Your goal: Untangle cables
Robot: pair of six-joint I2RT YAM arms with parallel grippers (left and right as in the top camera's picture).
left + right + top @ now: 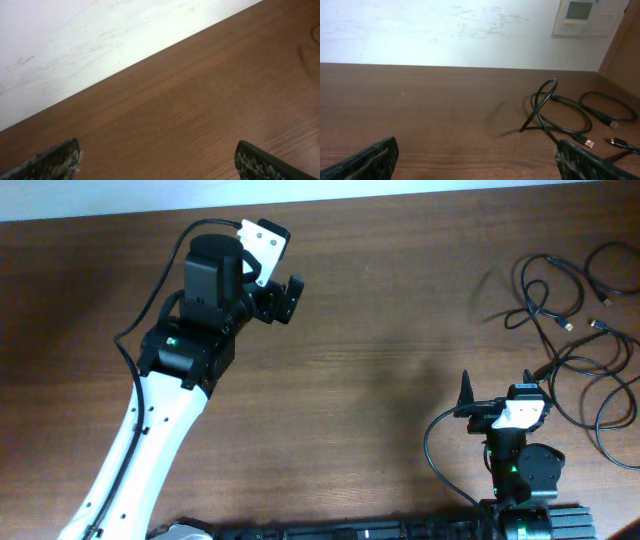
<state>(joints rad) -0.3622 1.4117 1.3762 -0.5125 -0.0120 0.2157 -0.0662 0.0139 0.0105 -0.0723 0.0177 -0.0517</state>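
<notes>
Several thin black cables lie in loose overlapping loops at the table's right side, with small plugs at their ends. In the right wrist view a cable loop stands up off the table, and another cable lies to its right. My right gripper is open and empty, just left of the cables; it also shows in the right wrist view. My left gripper is open and empty at the far left, well away from the cables. In the left wrist view it shows over bare wood.
The brown wooden table ends at a white wall along its far edge. A wall panel hangs at the right. The right arm's own black wire loops beside its base.
</notes>
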